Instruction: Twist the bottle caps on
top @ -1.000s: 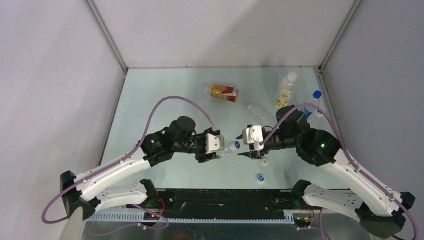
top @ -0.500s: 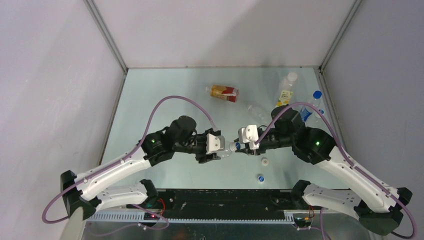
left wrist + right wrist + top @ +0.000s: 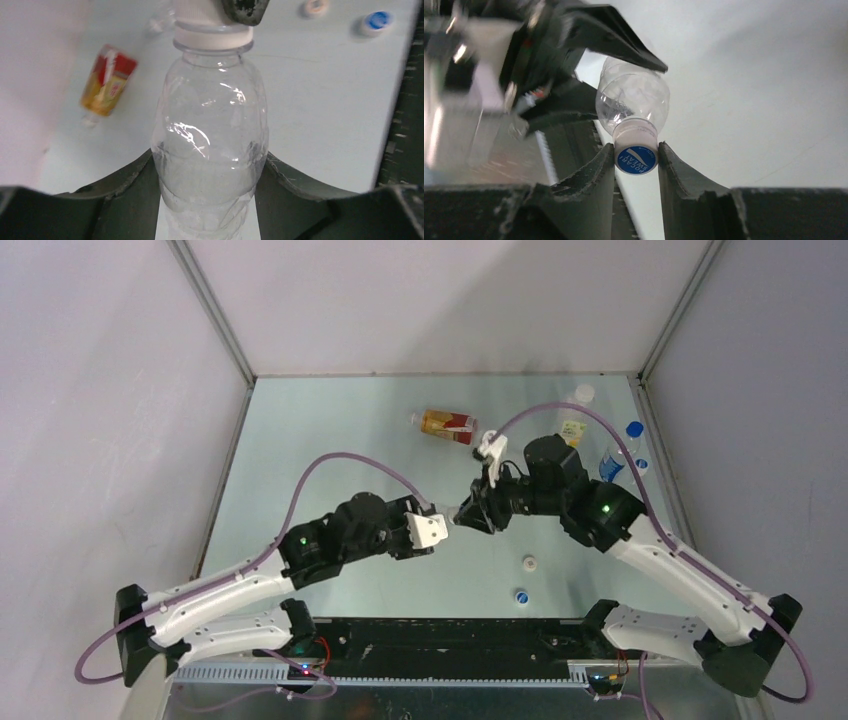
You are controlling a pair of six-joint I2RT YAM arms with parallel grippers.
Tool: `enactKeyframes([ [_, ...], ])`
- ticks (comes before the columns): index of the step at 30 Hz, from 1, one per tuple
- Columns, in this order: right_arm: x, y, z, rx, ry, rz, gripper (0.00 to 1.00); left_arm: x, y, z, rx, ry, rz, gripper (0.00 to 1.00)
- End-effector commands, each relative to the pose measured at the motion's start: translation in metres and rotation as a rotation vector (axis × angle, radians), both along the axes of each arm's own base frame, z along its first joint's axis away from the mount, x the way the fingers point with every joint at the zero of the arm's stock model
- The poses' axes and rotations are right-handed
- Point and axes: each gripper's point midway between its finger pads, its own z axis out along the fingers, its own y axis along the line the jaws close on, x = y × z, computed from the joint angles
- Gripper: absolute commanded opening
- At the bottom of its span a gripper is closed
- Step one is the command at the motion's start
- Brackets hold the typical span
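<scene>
A clear bottle (image 3: 210,140) is held off the table, gripped around its body by my left gripper (image 3: 209,155), which is shut on it. Its neck points at my right gripper (image 3: 636,146), whose fingers press both sides of the blue-topped bottle cap (image 3: 636,159) sitting on the neck. From above, the two grippers (image 3: 445,523) (image 3: 468,512) meet nose to nose mid-table and hide the bottle. A white cap (image 3: 528,562) and a blue cap (image 3: 520,595) lie loose in front of them. The amber bottle (image 3: 448,424) lies on its side further back.
A yellow-labelled bottle (image 3: 573,425) and a blue-labelled bottle (image 3: 615,460) stand at the back right, partly behind my right arm. Grey walls close in the table's left, back and right sides. The black base rail (image 3: 440,635) runs along the near edge.
My right gripper swung in to the bottle's neck, rolled over and closed on the cap. The left gripper with the bottle shifted slightly away from the near edge.
</scene>
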Motion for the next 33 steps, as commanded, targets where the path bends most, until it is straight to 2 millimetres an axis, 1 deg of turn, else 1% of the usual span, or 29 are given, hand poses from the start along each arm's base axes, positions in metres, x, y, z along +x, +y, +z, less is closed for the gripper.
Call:
enactKeyframes([
  [1,0.019,0.015,0.004,0.19,0.551,-0.368,0.0,0.038,0.003,0.063,-0.152,-0.347,0.219,0.0],
  [3,0.024,0.023,0.008,0.284,0.75,-0.462,0.0,0.039,0.005,0.067,-0.139,-0.418,0.258,0.0],
  [5,0.029,0.026,0.01,0.335,0.839,-0.524,0.0,0.04,0.006,0.067,-0.107,-0.474,0.288,0.0],
  [8,0.034,0.027,0.015,0.382,0.894,-0.571,0.05,0.039,0.005,0.061,-0.075,-0.512,0.298,0.0],
  [10,0.034,0.028,0.022,0.403,0.871,-0.553,0.11,0.038,0.005,0.054,-0.061,-0.505,0.283,0.0],
  [11,0.034,0.027,0.024,0.401,0.827,-0.527,0.21,0.036,0.004,0.052,-0.058,-0.501,0.272,0.0],
  [12,0.033,0.025,0.029,0.406,0.785,-0.506,0.27,0.037,0.006,0.048,-0.041,-0.494,0.268,0.0],
  [13,0.034,0.022,0.029,0.388,0.708,-0.482,0.39,0.036,0.005,0.045,-0.042,-0.476,0.261,0.0],
  [14,0.033,0.018,0.032,0.387,0.657,-0.462,0.45,0.038,0.008,0.042,-0.021,-0.461,0.265,0.0],
  [15,0.034,0.014,0.031,0.357,0.548,-0.422,0.55,0.035,0.006,0.037,-0.023,-0.424,0.246,0.0],
  [16,0.032,0.01,0.036,0.352,0.483,-0.394,0.59,0.037,0.011,0.032,0.004,-0.393,0.245,0.0],
  [17,0.032,0.006,0.034,0.311,0.369,-0.349,0.66,0.034,0.008,0.028,-0.009,-0.354,0.222,0.0],
  [18,0.03,0.001,0.039,0.302,0.303,-0.322,0.69,0.034,0.012,0.025,0.006,-0.326,0.214,0.0],
  [19,0.027,-0.005,0.039,0.264,0.184,-0.262,0.73,0.028,0.007,0.022,-0.009,-0.288,0.167,0.0],
  [20,0.026,-0.007,0.039,0.243,0.126,-0.231,0.75,0.027,0.01,0.02,-0.002,-0.263,0.158,0.0],
  [21,0.02,-0.011,0.041,0.214,0.022,-0.161,0.78,0.022,0.007,0.018,-0.022,-0.222,0.118,0.0],
  [22,0.016,-0.013,0.039,0.194,-0.029,-0.113,0.79,0.018,0.008,0.016,-0.015,-0.186,0.098,0.0],
  [23,0.003,-0.015,0.04,0.17,-0.128,0.002,0.82,0.013,0.005,0.016,-0.025,-0.15,0.055,0.0],
  [24,-0.008,-0.015,0.04,0.15,-0.232,0.121,0.83,0.003,0.001,0.017,-0.03,-0.106,-0.006,0.0],
  [25,-0.016,-0.019,0.039,0.137,-0.268,0.169,0.84,0.001,0.001,0.017,-0.03,-0.085,-0.022,0.0],
  [26,-0.024,-0.021,0.035,0.113,-0.336,0.248,0.84,-0.009,-0.003,0.019,-0.034,-0.048,-0.079,0.0],
  [27,-0.028,-0.024,0.035,0.101,-0.376,0.274,0.84,-0.011,-0.003,0.019,-0.036,-0.03,-0.096,0.0],
  [28,-0.031,-0.026,0.03,0.068,-0.433,0.318,0.84,-0.021,-0.007,0.022,-0.046,0.0,-0.149,0.0],
  [29,-0.033,-0.027,0.028,0.052,-0.459,0.337,0.84,-0.023,-0.006,0.02,-0.036,0.024,-0.163,0.0],
  [30,-0.035,-0.028,0.022,0.016,-0.501,0.37,0.83,-0.029,-0.01,0.024,-0.05,0.039,-0.198,0.0],
  [31,-0.037,-0.028,0.021,0.002,-0.524,0.387,0.82,-0.031,-0.01,0.021,-0.039,0.056,-0.209,0.0],
  [32,-0.039,-0.028,0.017,-0.028,-0.556,0.413,0.81,-0.034,-0.012,0.024,-0.045,0.062,-0.229,0.0],
  [33,-0.04,-0.028,0.017,-0.037,-0.569,0.423,0.8,-0.035,-0.013,0.023,-0.037,0.072,-0.235,0.0],
])
